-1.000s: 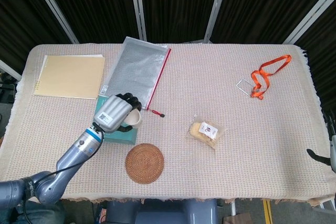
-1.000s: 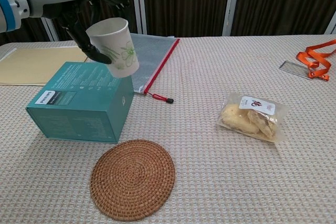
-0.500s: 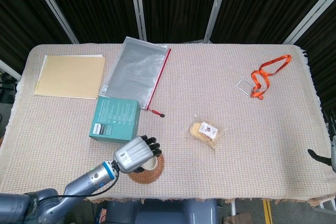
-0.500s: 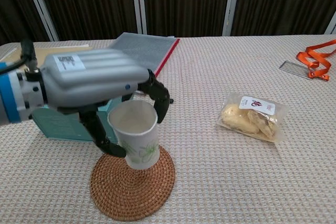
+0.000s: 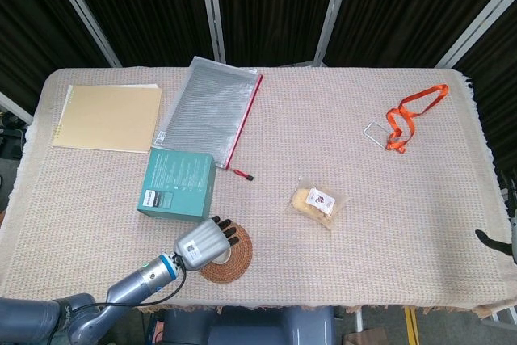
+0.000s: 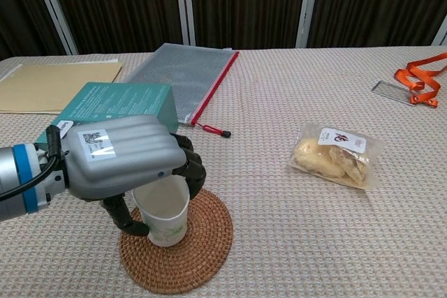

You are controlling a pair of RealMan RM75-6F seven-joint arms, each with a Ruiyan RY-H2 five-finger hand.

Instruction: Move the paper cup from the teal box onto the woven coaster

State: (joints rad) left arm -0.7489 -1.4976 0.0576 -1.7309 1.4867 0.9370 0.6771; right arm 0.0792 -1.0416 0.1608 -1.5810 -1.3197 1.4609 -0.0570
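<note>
**Paper cup held upright on woven coaster**

Left robot hand (image 6: 122, 157): fingers wrapped around the paper cup (image 6: 162, 211), gripping it near the rim. Cup: upright, base resting on the woven coaster (image 6: 188, 252), toward the coaster's left part. Coaster as landmark: teal box (image 5: 178, 184) just behind it and to the left; clear zip pouch (image 5: 212, 107) farther behind, past the box; tan folder (image 5: 107, 117) far behind-left; snack packet (image 6: 338, 154) to the right; orange lanyard (image 5: 412, 114) well apart, far right and behind. All lay on the cloth-covered worktop (image 5: 339, 143). Right robot hand (image 5: 512, 240): only a sliver showed at the frame edge; its state could not be told.
</note>
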